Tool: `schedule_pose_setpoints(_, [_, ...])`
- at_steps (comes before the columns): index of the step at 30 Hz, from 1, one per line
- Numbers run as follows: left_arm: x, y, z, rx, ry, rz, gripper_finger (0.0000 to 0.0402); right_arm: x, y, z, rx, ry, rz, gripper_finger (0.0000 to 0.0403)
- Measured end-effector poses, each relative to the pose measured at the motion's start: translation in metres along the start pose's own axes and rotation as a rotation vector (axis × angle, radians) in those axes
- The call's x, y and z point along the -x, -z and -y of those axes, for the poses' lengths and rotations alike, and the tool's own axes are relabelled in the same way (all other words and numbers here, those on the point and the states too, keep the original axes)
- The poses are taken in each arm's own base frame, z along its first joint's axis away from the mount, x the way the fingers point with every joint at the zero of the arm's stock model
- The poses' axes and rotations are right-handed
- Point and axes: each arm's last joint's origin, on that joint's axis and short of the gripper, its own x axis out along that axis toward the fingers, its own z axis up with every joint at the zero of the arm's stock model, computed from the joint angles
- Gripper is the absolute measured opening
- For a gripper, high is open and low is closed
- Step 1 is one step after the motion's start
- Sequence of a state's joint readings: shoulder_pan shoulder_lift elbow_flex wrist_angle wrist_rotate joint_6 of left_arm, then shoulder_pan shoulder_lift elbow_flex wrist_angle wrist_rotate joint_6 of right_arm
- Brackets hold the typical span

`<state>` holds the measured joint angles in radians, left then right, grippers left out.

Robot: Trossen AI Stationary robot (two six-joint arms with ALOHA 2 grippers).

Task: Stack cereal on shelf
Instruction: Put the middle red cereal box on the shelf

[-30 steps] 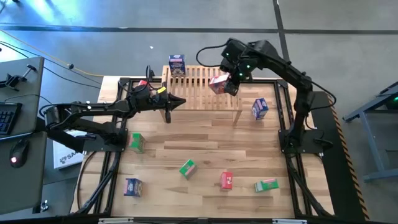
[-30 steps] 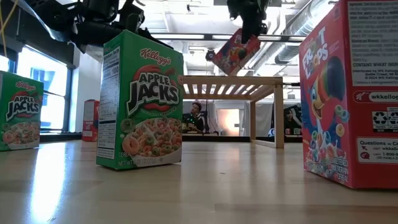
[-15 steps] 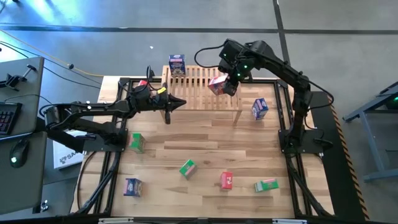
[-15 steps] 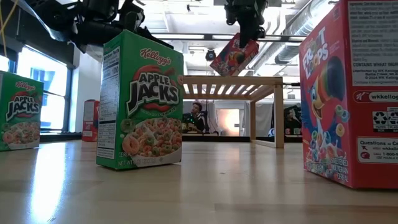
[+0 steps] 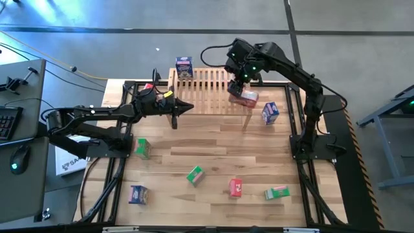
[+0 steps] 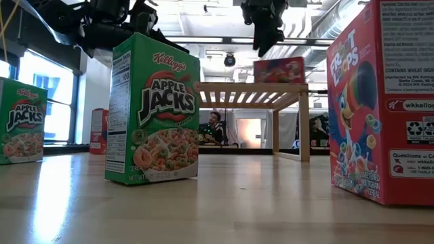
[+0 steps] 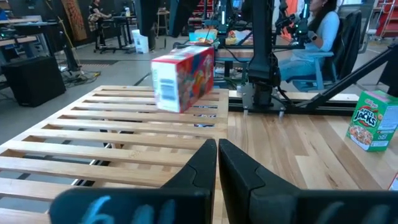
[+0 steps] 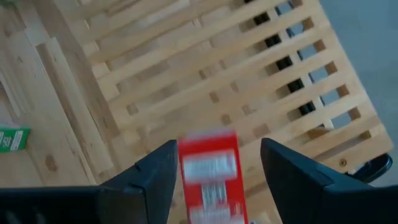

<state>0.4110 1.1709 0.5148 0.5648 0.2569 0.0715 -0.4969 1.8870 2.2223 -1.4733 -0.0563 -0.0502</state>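
The red cereal box (image 5: 244,97) lies flat on the slats at the right near corner of the wooden shelf (image 5: 204,90). The low view shows this box (image 6: 278,70) on the shelf top (image 6: 234,87). My right gripper (image 5: 237,72) hovers open just above it, clear of it (image 6: 264,42). In the right wrist view the box (image 8: 209,171) shows blurred between the spread fingers. A blue box (image 5: 184,66) stands on the shelf's far left corner. My left gripper (image 5: 186,107) is shut and waits at the shelf's left near side, higher than the slats (image 7: 112,130).
On the table lie a blue box (image 5: 270,112) right of the shelf, green boxes (image 5: 142,148) (image 5: 195,175) (image 5: 277,192), a red box (image 5: 235,188) and a blue box (image 5: 138,194). Another red box (image 5: 149,86) sits behind the left arm. People sit in the room beyond.
My right gripper held the tilted red box over the shelf's right near corner, then let go. The box dropped from the fingers onto the slats at the right near corner and now lies level. The gripper stands about as high as before.
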Motion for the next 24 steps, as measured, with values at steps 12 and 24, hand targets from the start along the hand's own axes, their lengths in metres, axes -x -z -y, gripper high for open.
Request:
schedule_pose_setpoints(12, [0.002,0.007,0.002,0.005,0.051,-0.016,0.0010,0.045,0.036,-0.023,0.057,0.029,-0.015,0.0202])
schedule_pose_setpoints(24, [0.002,0.008,0.002,-0.003,0.052,-0.014,0.0010,0.038,0.162,-0.036,-0.038,0.039,0.419,0.0202])
